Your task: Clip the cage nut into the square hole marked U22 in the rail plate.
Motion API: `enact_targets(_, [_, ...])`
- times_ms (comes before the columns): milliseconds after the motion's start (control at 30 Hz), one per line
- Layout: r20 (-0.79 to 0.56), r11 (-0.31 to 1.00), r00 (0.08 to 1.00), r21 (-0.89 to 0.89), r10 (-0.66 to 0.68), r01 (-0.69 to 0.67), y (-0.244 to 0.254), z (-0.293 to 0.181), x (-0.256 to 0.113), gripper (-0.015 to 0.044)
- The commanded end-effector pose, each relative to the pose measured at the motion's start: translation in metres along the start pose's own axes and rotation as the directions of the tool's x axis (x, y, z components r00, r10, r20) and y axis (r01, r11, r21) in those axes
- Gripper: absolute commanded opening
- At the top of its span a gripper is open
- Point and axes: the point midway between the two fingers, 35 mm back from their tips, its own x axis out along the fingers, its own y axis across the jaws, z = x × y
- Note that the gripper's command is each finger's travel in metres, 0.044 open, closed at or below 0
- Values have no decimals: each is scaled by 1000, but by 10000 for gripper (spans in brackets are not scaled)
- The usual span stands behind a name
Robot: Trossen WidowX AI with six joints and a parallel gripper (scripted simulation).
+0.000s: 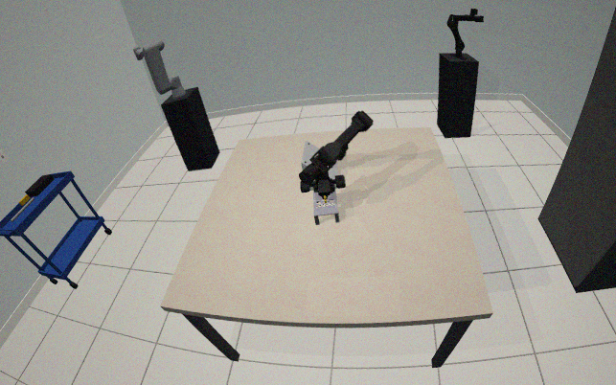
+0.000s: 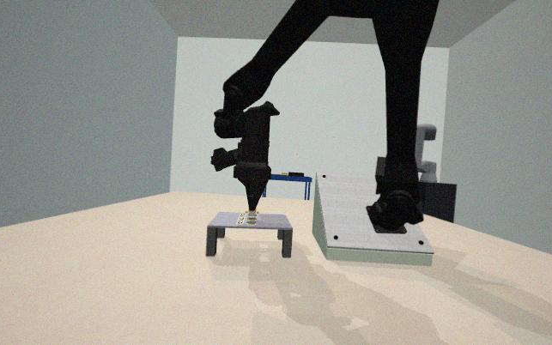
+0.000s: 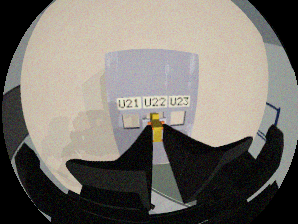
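Note:
The rail plate [image 1: 326, 211] [image 2: 273, 220] [image 3: 150, 75] is a pale violet-grey plate on short dark legs. The wrist view shows its labels U21, U22 and U23, each above a square hole. My gripper [image 1: 325, 194] [image 2: 251, 209] [image 3: 156, 128] points down over the plate, shut on the yellow cage nut [image 3: 157, 134]. The nut is at the U22 hole, in line with its label [image 3: 155, 102], and mostly hides that hole. In the exterior view the nut is at or just above the plate's top. How deep its wings reach cannot be told.
The U21 hole [image 3: 131, 121] and the U23 hole [image 3: 177, 118] lie either side of the nut. A sloped metal panel [image 2: 348, 206] on a pale green base carries the arm's foot behind the plate. A blue cart [image 1: 71, 244] stands on the floor beside the table [image 1: 320, 273].

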Motion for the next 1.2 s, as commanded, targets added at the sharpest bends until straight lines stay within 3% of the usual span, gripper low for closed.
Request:
enact_targets(0, [-2, 1000, 1000, -1, 9, -9, -1, 0, 1, 23])
enact_targets(1167, [-2, 999, 999, 0, -43, 43, -3, 0, 1, 23])
